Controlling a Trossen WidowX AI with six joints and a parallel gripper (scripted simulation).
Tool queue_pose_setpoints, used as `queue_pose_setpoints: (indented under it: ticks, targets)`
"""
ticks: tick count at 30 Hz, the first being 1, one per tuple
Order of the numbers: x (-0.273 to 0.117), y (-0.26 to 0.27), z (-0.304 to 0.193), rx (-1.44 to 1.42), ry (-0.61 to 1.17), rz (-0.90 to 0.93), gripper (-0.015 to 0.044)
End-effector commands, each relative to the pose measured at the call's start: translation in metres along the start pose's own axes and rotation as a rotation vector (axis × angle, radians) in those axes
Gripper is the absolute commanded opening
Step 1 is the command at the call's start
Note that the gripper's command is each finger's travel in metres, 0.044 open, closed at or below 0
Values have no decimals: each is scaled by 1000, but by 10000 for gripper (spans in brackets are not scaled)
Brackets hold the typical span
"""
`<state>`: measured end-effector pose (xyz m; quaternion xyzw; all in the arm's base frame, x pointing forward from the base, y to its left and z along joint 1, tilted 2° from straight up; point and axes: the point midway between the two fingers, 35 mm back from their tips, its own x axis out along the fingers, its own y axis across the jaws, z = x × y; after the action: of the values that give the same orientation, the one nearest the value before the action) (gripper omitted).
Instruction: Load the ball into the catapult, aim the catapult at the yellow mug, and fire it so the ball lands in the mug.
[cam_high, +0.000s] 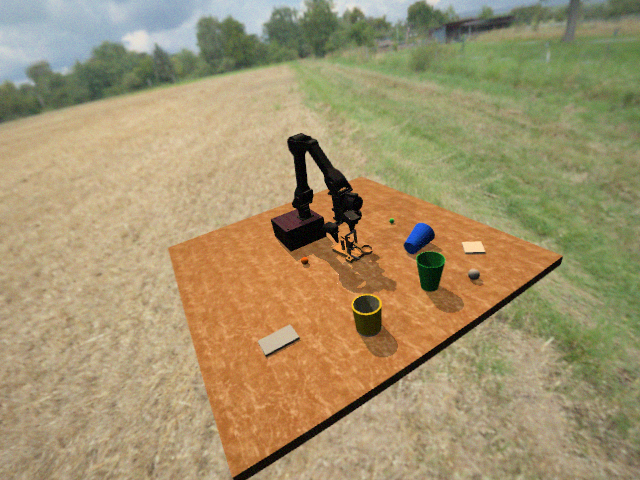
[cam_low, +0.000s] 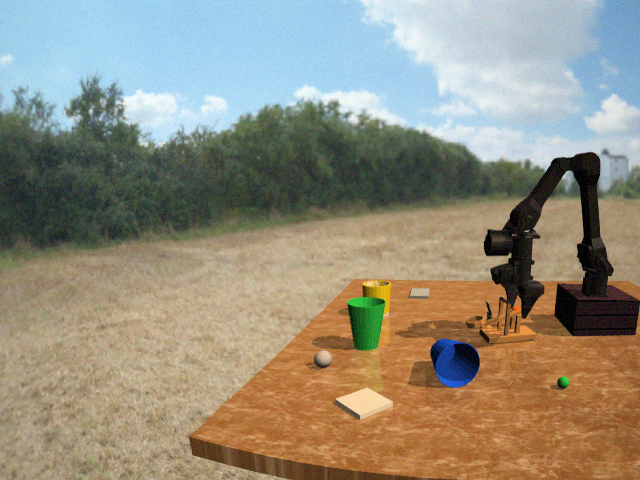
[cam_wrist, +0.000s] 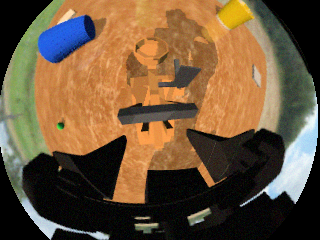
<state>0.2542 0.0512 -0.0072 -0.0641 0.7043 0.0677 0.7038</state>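
The wooden catapult (cam_high: 351, 252) (cam_low: 509, 335) (cam_wrist: 154, 90) stands in front of the arm's base. Its ring-like cup (cam_high: 366, 249) (cam_wrist: 151, 48) points away from the base and shows no ball. My gripper (cam_high: 342, 232) (cam_low: 518, 311) (cam_wrist: 157, 135) is open and empty, pointing down low over the catapult's base-side end, behind its dark crossbar (cam_wrist: 158, 114). The yellow mug (cam_high: 367, 321) (cam_low: 381, 296) (cam_wrist: 235, 14) stands upright. An orange ball (cam_high: 304, 260), a green ball (cam_high: 391, 221) (cam_low: 563, 382) (cam_wrist: 60, 126) and a larger grey ball (cam_high: 474, 274) (cam_low: 323, 358) lie on the table.
A green cup (cam_high: 430, 273) (cam_low: 366, 325) stands upright beyond the catapult. A blue cup (cam_high: 419, 238) (cam_low: 455, 364) (cam_wrist: 67, 39) lies on its side. A pale tile (cam_high: 473, 247) (cam_low: 364, 403) and a grey tile (cam_high: 279, 340) (cam_low: 419, 293) lie flat near opposite edges.
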Motion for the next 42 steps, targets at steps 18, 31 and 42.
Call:
queue_pose_setpoints:
  ticks: [18, 31, 42]
  targets:
    - [36, -1, -6, -6, 16, -5, 440]
    - [35, 0, -4, 0, 6, 0, 282]
    - [35, 0, -4, 0, 6, 0, 111]
